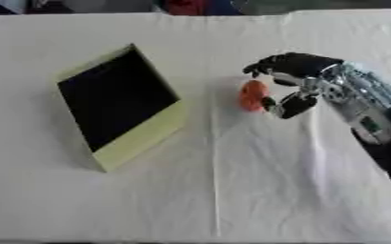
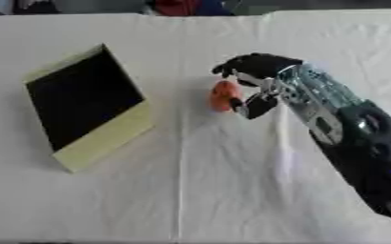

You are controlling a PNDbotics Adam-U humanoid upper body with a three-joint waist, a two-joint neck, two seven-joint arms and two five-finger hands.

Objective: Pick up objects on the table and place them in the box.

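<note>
A white cloth covers the tabletop point(image 1: 232, 190). Toward the left edge lies a yellow box point(image 1: 124, 107) with a dark inside, open side up. Near the middle, the right hand point(image 1: 292, 81) has its fingers and thumb open at an orange object point(image 1: 252, 95), well apart from the box.

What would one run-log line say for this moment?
right hand: open at orange object | box: open, left of it | left hand: unseen
</note>
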